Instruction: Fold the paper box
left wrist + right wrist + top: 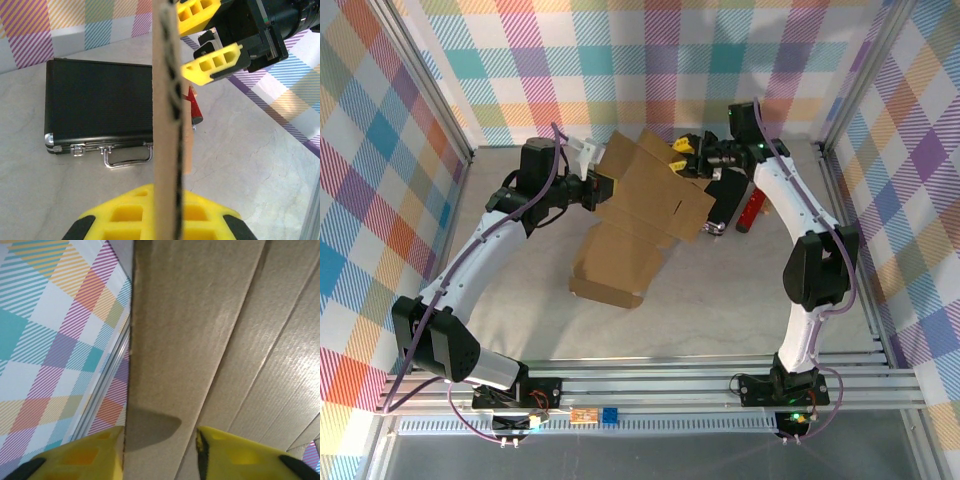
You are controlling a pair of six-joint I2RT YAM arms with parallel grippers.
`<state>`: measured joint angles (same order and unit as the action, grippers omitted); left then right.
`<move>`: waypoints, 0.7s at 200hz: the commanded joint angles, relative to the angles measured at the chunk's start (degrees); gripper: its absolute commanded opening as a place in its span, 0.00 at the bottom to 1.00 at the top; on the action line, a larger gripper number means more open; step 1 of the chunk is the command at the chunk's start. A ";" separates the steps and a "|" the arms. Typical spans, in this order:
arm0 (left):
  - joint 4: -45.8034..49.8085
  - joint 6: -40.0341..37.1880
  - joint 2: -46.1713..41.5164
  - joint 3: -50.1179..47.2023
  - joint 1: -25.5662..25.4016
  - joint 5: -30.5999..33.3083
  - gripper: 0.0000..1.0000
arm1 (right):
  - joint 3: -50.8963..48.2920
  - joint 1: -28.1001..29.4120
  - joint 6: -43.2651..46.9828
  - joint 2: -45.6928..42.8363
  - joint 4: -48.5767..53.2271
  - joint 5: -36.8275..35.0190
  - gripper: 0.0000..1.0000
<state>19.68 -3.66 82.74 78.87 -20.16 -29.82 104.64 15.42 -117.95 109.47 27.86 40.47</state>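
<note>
Left gripper [605, 188]: jaws pinched together on the left edge of the paper box [640, 215]. Left wrist view shows the sheet edge-on running up over the yellow finger [160, 215]. It looks like an anchor hold, keeping the sheet raised and steady. Right gripper [680, 157]: at the box's far right flap, yellow fingers [75, 455] part-way apart with cardboard between them; can't tell whether they're clamped or just straddling it, probably set there to bend that flap. The box is mid-table toward the far edge, near end resting on the table [520, 300], far end lifted, and not yet box-shaped. The black case [100, 105] lies behind it, toward the far right corner.
</note>
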 commanded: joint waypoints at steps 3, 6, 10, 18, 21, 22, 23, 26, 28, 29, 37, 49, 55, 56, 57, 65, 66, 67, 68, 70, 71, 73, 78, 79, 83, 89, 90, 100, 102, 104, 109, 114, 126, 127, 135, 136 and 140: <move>-3.25 0.50 -1.61 -0.65 -0.32 0.51 0.00 | -0.16 1.26 -3.64 0.91 -1.80 1.96 0.44; -3.25 0.50 -1.62 -0.59 -0.27 0.55 0.00 | -0.08 1.28 -3.67 1.00 -1.81 2.02 0.44; -3.27 0.50 -1.56 -0.51 -0.31 0.54 0.00 | 0.01 1.36 -3.76 1.16 -1.84 2.06 0.44; -3.25 0.50 -1.48 -0.56 -0.31 0.64 0.00 | 0.12 1.45 -3.79 1.27 -1.86 2.11 0.45; -3.25 0.49 -1.48 -0.56 -0.32 0.67 0.00 | 0.13 1.43 -3.86 1.34 -1.85 2.15 0.45; -3.25 0.45 -1.46 -0.52 -0.32 0.70 0.00 | 0.13 1.49 -3.86 1.35 -1.85 2.16 0.45; -3.25 0.43 -1.45 -0.49 -0.32 0.72 0.00 | 0.13 1.47 -3.86 1.35 -1.84 2.16 0.45; -3.25 0.49 -1.42 -0.52 -0.32 0.66 0.00 | 0.13 1.51 -3.91 1.40 -1.83 2.07 0.45; -3.25 0.47 -1.37 -0.51 -0.27 0.78 0.00 | 0.13 1.60 -3.92 1.44 -1.84 2.03 0.45; -3.25 0.48 -1.36 -0.53 -0.25 0.80 0.00 | 0.08 1.57 -3.94 1.44 -1.84 2.00 0.45; -3.29 0.58 -1.35 -0.52 -0.24 1.10 0.00 | -0.04 1.75 -3.95 1.53 -1.96 1.98 0.44; -3.25 0.95 -1.18 -0.51 -0.23 1.37 0.00 | -0.38 2.05 -4.13 1.54 -2.06 1.69 0.40; -4.21 1.24 -1.07 -0.50 -0.23 1.52 0.00 | -0.63 2.11 -4.20 1.45 -2.25 1.44 0.38; -4.70 1.26 -1.03 -0.49 -0.23 1.57 0.00 | -0.66 2.17 -4.21 1.45 -2.25 1.45 0.37; -4.94 1.32 -1.06 -0.52 -0.23 1.59 0.00 | -0.66 2.17 -4.21 1.45 -2.25 1.45 0.37; -5.20 1.66 -0.95 -0.35 -0.23 1.93 0.00 | -1.27 2.38 -4.29 1.21 -2.94 1.08 0.33; -5.19 1.70 -0.93 -0.37 -0.23 1.95 0.00 | -1.27 2.38 -4.29 1.21 -2.94 1.08 0.33; -5.19 1.76 -0.88 -0.29 -0.23 2.00 0.00 | -1.36 2.36 -4.30 1.15 -3.09 1.09 0.32; -5.14 1.79 -0.85 -0.29 -0.23 2.02 0.00 | -1.41 2.43 -4.26 1.08 -3.17 1.10 0.32; -5.10 1.85 -0.79 -0.16 -0.23 2.11 0.00 | -1.66 2.51 -4.29 0.96 -3.40 1.01 0.31; -5.05 1.92 -0.76 -0.10 -0.23 2.17 0.00 | -1.90 2.60 -4.24 0.82 -3.59 0.84 0.29; -4.93 1.97 -0.70 -0.01 -0.23 2.26 0.00 | -2.03 2.64 -4.23 0.74 -3.68 0.75 0.29; -4.67 2.27 -0.50 0.15 -0.23 2.53 0.00 | -2.78 2.84 -4.22 0.16 -4.00 0.13 0.26; -4.62 2.35 -0.44 0.19 -0.23 2.60 0.00 | -3.00 2.85 -4.22 0.01 -4.06 -0.04 0.25; -4.57 2.62 -0.27 0.33 -0.23 2.81 0.00 | -3.93 3.07 -4.33 -0.66 -4.52 -0.83 0.22; -4.32 3.16 0.03 0.57 -0.23 2.99 0.00 | -5.78 3.44 -4.77 -1.89 -5.73 -2.40 0.19; -4.35 3.23 0.08 0.58 -0.23 3.01 0.00 | -6.17 3.55 -4.89 -2.15 -5.98 -2.71 0.18; -4.22 4.01 0.56 0.74 -0.18 3.35 0.00 | -10.21 4.48 -6.57 -4.52 -9.20 -5.71 0.14; -4.21 4.19 0.71 0.75 -0.22 3.43 0.00 | -11.12 4.65 -6.98 -4.99 -10.01 -6.27 0.13; -4.28 4.28 0.72 0.76 -0.18 3.52 0.00 | -11.94 4.87 -7.41 -5.44 -10.89 -6.80 0.13; -4.27 4.63 0.84 0.68 -0.16 3.58 0.00 | -14.13 5.35 -8.42 -6.44 -13.37 -8.07 0.12; -4.25 4.88 0.93 0.54 -0.18 3.79 0.00 | -15.88 5.93 -9.31 -7.34 -15.54 -9.02 0.10; -4.96 5.40 0.93 -0.23 -0.14 3.98 0.00 | -20.11 7.10 -10.50 -9.27 -19.11 -11.33 0.09; -5.07 5.46 0.89 -0.31 -0.14 3.98 0.00 | -20.41 7.18 -10.61 -9.45 -19.31 -11.57 0.09; -5.76 5.66 0.71 -1.00 -0.06 3.90 0.00 | -22.63 7.96 -10.95 -10.54 -21.26 -13.61 0.09; -5.82 5.67 0.69 -1.00 -0.06 3.85 0.00 | -22.90 8.00 -11.01 -10.61 -21.48 -13.81 0.09; -6.18 5.84 0.60 -1.30 -0.05 3.77 0.00 | -23.62 8.19 -11.07 -10.84 -22.23 -14.48 0.10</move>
<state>21.04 0.45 83.57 78.17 -20.16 -25.98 86.63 20.27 -118.65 102.52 12.36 29.91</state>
